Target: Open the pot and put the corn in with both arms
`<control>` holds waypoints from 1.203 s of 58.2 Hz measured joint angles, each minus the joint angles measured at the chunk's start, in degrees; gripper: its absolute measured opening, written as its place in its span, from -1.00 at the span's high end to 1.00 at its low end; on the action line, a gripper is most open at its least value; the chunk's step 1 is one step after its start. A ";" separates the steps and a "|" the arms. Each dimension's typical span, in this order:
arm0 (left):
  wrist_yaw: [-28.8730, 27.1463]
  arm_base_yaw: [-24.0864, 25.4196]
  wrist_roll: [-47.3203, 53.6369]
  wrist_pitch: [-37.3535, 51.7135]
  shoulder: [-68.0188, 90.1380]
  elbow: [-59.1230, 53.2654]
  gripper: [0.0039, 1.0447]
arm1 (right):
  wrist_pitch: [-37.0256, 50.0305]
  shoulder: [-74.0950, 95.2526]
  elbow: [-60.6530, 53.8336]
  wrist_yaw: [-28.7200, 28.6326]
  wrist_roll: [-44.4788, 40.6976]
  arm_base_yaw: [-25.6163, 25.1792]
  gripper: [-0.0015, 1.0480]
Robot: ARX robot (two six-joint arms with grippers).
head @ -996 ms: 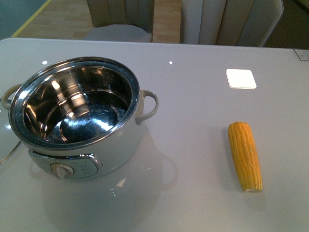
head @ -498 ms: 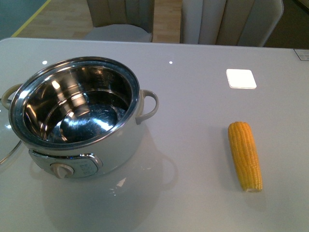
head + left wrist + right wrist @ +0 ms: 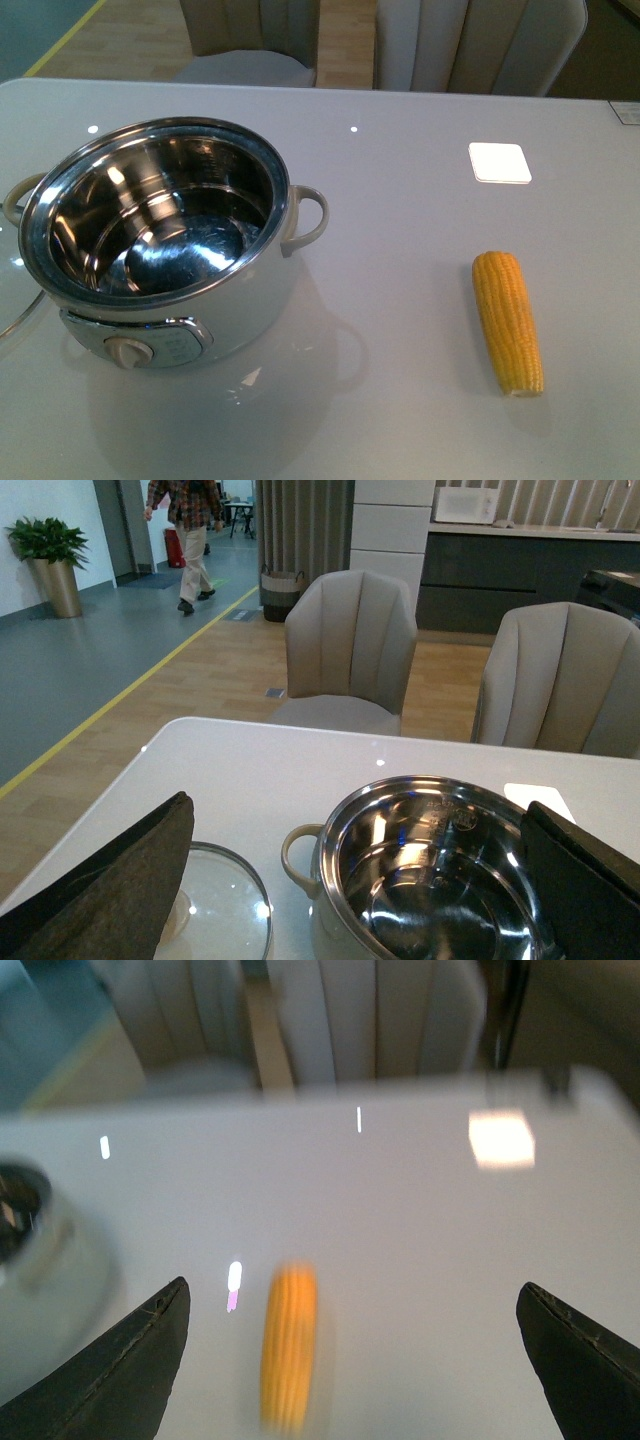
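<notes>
Front view shows neither arm, only the white surface point(image 3: 400, 200) and, behind it, chairs point(image 3: 470, 45) cut off at the top. The pot point(image 3: 250, 300) stands open and empty at the left. The lid point(image 3: 230, 900) is nearly out of frame here, but the left wrist view shows it flat just beside the pot, with the left hand point(image 3: 357, 810) spread wide and empty. The corn point(image 3: 508, 322) lies at the right, well apart from the pot. The right wrist view is blurred; the right hand point(image 3: 353, 1285) is spread wide, the corn between its fingers' tips.
</notes>
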 joint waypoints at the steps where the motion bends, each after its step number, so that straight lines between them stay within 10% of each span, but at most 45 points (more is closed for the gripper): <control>1: 0.00 0.00 0.00 0.00 0.02 0.00 -0.87 | -1.86 2.01 0.44 -0.04 0.76 0.13 -0.83; 36: -0.02 0.00 0.00 -0.02 0.00 0.00 -0.87 | 49.53 72.61 8.22 2.38 1.70 7.69 -0.83; 70: -0.02 0.00 0.00 -0.02 0.00 0.00 -0.87 | 52.43 104.35 27.39 2.69 -0.81 8.46 -0.83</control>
